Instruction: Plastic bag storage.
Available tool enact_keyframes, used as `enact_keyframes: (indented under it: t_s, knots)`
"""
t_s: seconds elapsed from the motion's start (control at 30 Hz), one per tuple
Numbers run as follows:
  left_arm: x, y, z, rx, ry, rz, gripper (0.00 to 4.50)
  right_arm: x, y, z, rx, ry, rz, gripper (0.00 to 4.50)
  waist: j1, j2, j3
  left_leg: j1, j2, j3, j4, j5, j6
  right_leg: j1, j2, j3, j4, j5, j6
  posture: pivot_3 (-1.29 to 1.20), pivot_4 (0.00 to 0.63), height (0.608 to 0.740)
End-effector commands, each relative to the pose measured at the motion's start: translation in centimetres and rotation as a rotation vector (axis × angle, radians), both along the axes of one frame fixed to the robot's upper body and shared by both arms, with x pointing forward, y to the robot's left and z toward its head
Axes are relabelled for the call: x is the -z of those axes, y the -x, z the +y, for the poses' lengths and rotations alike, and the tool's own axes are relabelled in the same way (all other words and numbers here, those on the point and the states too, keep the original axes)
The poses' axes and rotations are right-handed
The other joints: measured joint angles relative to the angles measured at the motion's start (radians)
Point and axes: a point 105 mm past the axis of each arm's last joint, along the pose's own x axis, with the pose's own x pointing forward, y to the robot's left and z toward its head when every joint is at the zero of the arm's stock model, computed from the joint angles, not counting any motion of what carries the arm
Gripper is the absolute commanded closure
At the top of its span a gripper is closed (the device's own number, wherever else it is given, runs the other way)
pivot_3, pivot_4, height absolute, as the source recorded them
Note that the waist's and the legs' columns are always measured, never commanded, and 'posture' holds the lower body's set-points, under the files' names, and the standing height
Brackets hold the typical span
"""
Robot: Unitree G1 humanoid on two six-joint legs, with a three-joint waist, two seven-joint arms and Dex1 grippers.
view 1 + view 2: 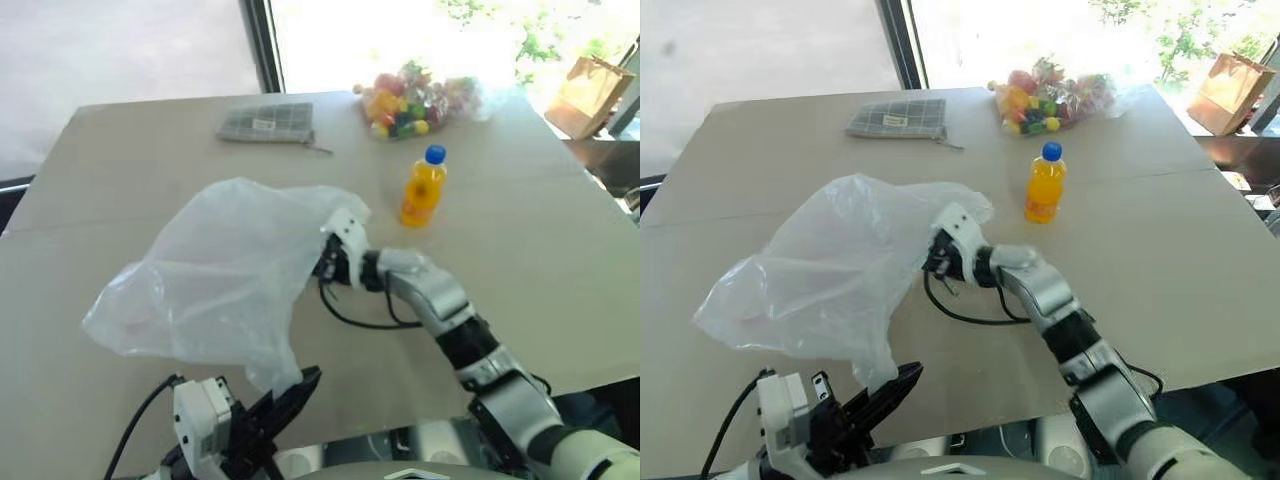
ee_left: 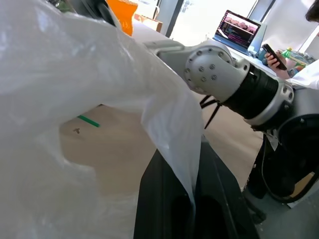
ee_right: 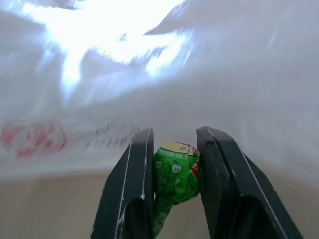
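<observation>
Bag-loading step, by the look of it; plastic bag is held up off the table, billowed, its lower corner pinched in the left gripper, whose jaws are closed tight on the film near the table's front edge. Right gripper is clamped on a small green wrapped sweet, fingers either side of it; it sits level at the bag's right-hand rim, pointing into the white film, faint red print visible ahead through the plastic. Bottle of orange drink stands just beyond the right arm; clear bag of colourful sweets and grey checked pouch lie further back. Judgement: the sweet is not yet inside; next move calls for finding the bag's mouth, pushing the right gripper past the rim, then letting go while the left keeps its pinch. Whether the mouth actually faces the gripper, cannot tell.
</observation>
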Motion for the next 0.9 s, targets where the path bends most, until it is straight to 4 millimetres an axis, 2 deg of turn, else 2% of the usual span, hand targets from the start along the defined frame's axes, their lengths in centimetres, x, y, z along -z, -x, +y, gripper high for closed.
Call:
enact_keyframes:
  t_s: [0.03, 0.1, 0.17, 0.33, 0.43, 0.57, 0.63, 0.73, 0.83, 0.9]
  knots:
    - [-0.3, 1.1, -0.2, -0.012, -0.008, -0.024, 4.5, -7.9, -1.3, 2.1, 0.024, -0.237, -0.159, 3.77, -0.003, -0.001, 0.002, 0.001, 0.0, 0.001, 0.0, 0.0, 0.0, 0.0, 0.0, 0.0, 0.0, 0.0, 0.0, 0.0, 0.15, 0.74]
    - [-0.2, 1.0, 0.1, -0.04, -0.007, -0.03, 4.5, -9.9, -2.3, 1.8, 0.086, -0.32, -0.191, 3.77, -0.009, 0.002, 0.004, 0.0, 0.001, 0.002, 0.0, 0.0, 0.0, -0.001, 0.001, 0.0, 0.001, 0.0, 0.0, 0.0, 0.15, 0.74]
    - [-0.2, 0.9, 0.3, -0.052, -0.004, -0.04, 4.5, -10.9, -3.2, 1.0, 0.158, -0.38, -0.21, 3.77, -0.001, 0.001, 0.004, 0.0, 0.001, 0.003, -0.001, 0.0, 0.0, -0.001, 0.0, -0.001, 0.001, 0.0, 0.0, 0.0, 0.15, 0.74]
    - [-0.8, -0.3, 1.5, -0.101, -0.007, -0.085, 4.5, -12.8, -5.4, -2.5, 0.373, -0.482, -0.288, 3.77, -0.006, 0.001, 0.004, -0.001, 0.001, 0.006, -0.002, 0.0, 0.0, -0.002, 0.0, 0.0, 0.0, 0.0, 0.0, 0.0, 0.15, 0.74]
    - [-1.2, -1.1, 2.2, -0.12, -0.004, -0.107, 4.5, -13.6, -5.3, -4.1, 0.429, -0.514, -0.35, 3.77, -0.013, 0.001, 0.004, -0.003, 0.001, 0.006, -0.002, 0.0, 0.0, -0.005, 0.001, 0.001, 0.002, 0.0, 0.0, 0.0, 0.15, 0.74]
    - [-1.9, -1.7, 2.8, -0.141, 0.024, -0.127, 4.5, -12.7, -4.1, -4.0, 0.391, -0.443, -0.391, 3.77, -0.022, 0.001, 0.004, -0.003, 0.001, 0.006, -0.002, 0.0, 0.0, -0.005, 0.001, 0.001, 0.003, 0.0, 0.0, 0.0, 0.15, 0.74]
    - [-2.3, -2.0, 3.1, -0.147, 0.031, -0.134, 4.5, -10.9, -3.4, -3.4, 0.346, -0.333, -0.348, 3.77, -0.024, 0.001, 0.004, -0.002, 0.001, 0.006, -0.003, 0.0, 0.0, -0.005, 0.001, 0.003, 0.003, 0.002, 0.004, 0.0, 0.15, 0.74]
    - [-2.8, -2.4, 3.5, -0.152, 0.037, -0.147, 4.5, -7.7, -1.9, -1.9, 0.223, -0.187, -0.206, 3.77, -0.023, 0.001, 0.004, -0.001, 0.001, 0.005, -0.003, 0.0, 0.0, -0.004, 0.001, 0.003, 0.003, 0.001, 0.002, 0.0, 0.15, 0.74]
    - [-2.8, -2.6, 3.3, -0.137, 0.043, -0.146, 4.5, -6.6, -0.5, -0.7, 0.128, -0.146, -0.089, 3.77, -0.024, 0.001, 0.004, 0.0, 0.001, 0.005, -0.003, 0.0, 0.0, -0.004, 0.001, 0.004, 0.004, 0.0, 0.0, 0.0, 0.15, 0.74]
    - [-2.8, -2.7, 3.1, -0.121, 0.047, -0.141, 4.5, -6.6, 0.4, 0.6, 0.062, -0.156, 0.025, 3.77, -0.024, 0.0, 0.004, 0.0, 0.001, 0.005, -0.003, 0.0, 0.0, -0.004, 0.002, 0.004, 0.004, 0.0, 0.0, 0.0, 0.15, 0.74]
